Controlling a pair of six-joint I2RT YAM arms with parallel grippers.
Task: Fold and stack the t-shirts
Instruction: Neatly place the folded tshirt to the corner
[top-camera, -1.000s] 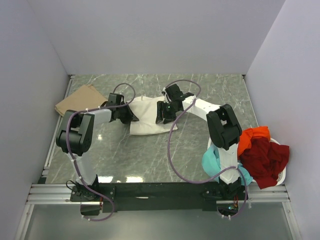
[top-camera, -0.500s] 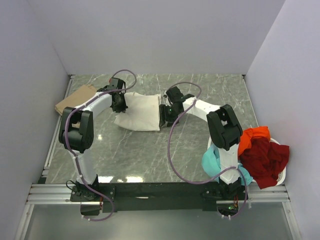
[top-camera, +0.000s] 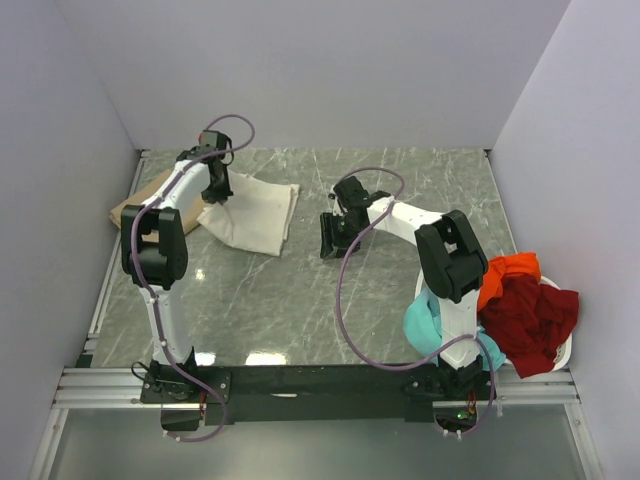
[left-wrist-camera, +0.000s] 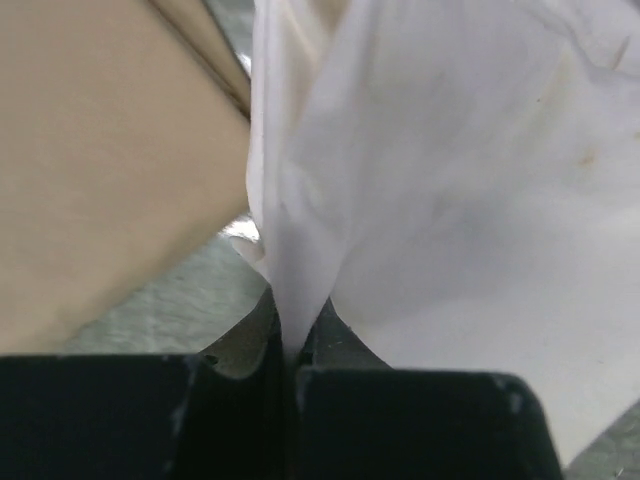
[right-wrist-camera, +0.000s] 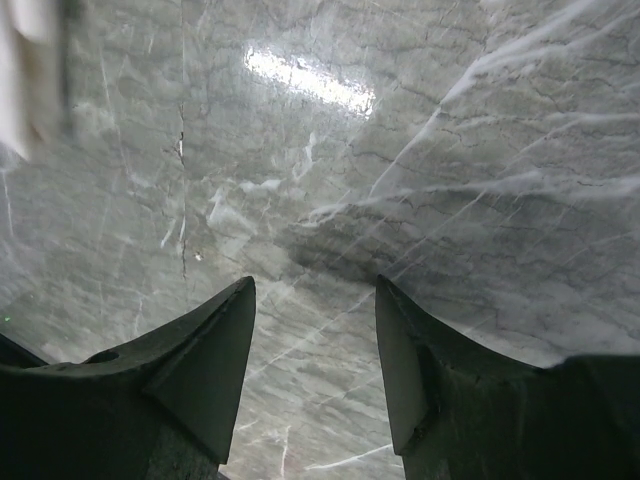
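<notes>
Nearest the arm bases, on the right, the teal t-shirt (top-camera: 424, 325) hangs over the side of the white basket (top-camera: 566, 350), with the dark red t-shirt (top-camera: 528, 320) and orange t-shirt (top-camera: 507, 270) heaped above it. The teal one lies against the right arm's lower links, so a wide swing of that arm could probably drag it out onto the tabletop (top-camera: 300, 300). Farther in, the right pincer (right-wrist-camera: 313, 285) stands wide open over bare marble with nothing between its fingers, well apart from any cloth. Nothing therefore steadies the right side of the cream-white t-shirt (top-camera: 250, 212), which lies as a folded panel toward the far left. The left pincer (left-wrist-camera: 285, 345) is closed tight on a thin ridge of that shirt's far left edge, lifting it beside the tan t-shirt (top-camera: 135, 207), which lies flat at the far left edge. The main risk is that a one-sided pull lets the trailing layers slide over each other, opening the fold or skewing the panel. A grip on so narrow a pinch may also slip under a quick pull. If the cream shirt is meant to go on the tan one, a low carry could rumple the tan shirt's near edge or land the cream shirt crooked.
</notes>
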